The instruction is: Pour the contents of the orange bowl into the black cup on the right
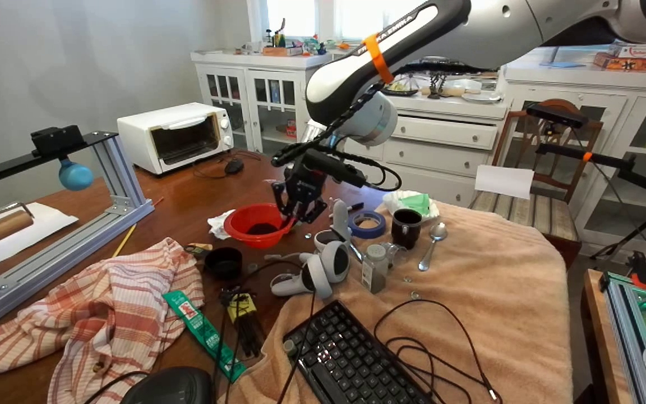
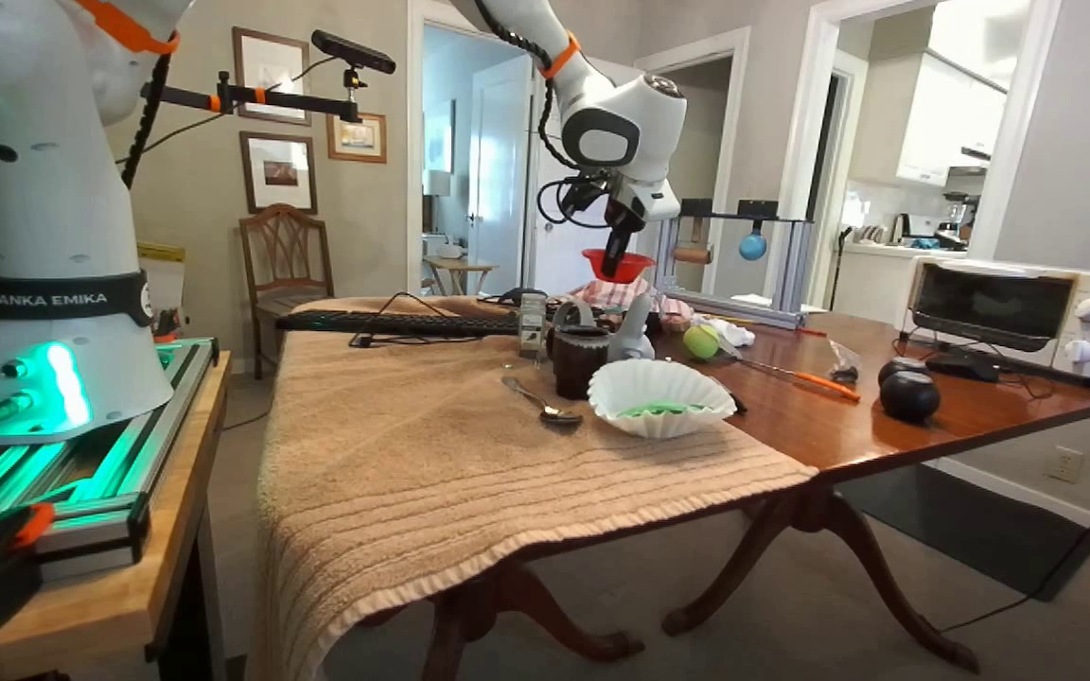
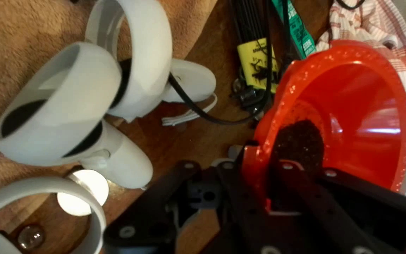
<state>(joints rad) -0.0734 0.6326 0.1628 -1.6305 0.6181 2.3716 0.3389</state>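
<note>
Well, hand [image 3: 264, 157] closed on orange bowl [image 3: 360, 95]

A towel [image 2: 413, 426] blankets one end of a table [image 2: 829, 430], spilling over its edges, while a toaster oven [image 1: 174, 134] stands toward the opposite end. Near it sit a mouse [image 1: 234, 166] and, closer to the table's edge, two round black objects [image 2: 909, 395]. Farther in from that edge, a frame [image 1: 65, 253] stands beside a rumpled cloth [image 1: 115, 297], a yellow stick [image 1: 124, 240] between them.

Bowl [image 1: 258, 240]: plain red — near-black contents [image 1: 262, 229]
Cup [image 1: 405, 231], bowl's three o'clock in an exterior view: black
Cloth [image 1: 124, 297]: white — reddish checks
Tape [image 1: 369, 233]: blue
Towel [image 1: 497, 275]: tan
</note>
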